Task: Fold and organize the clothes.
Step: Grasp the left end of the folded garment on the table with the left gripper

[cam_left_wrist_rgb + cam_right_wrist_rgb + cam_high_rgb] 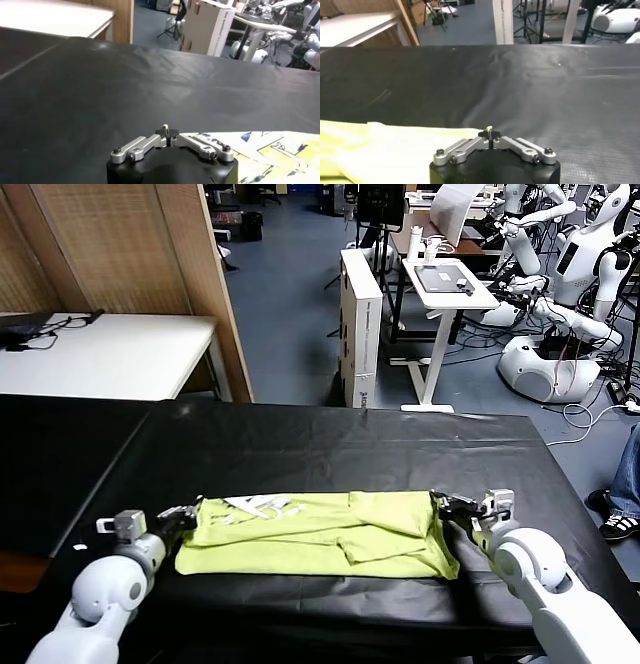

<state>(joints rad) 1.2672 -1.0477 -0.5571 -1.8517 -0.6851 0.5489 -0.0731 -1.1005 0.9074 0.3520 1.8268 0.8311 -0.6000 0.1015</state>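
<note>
T-shirt (330, 534) lies partly folded on the black table (330, 444); left gripper (192, 513) and right gripper (440, 502) each pinch an upper corner, jaws pressed together.

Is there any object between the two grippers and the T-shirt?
No. The left gripper is shut on the T-shirt at its left far corner, and the right gripper is shut on its right far corner. Only the black table shows around the shirt; nothing visible stands in the way.
</note>
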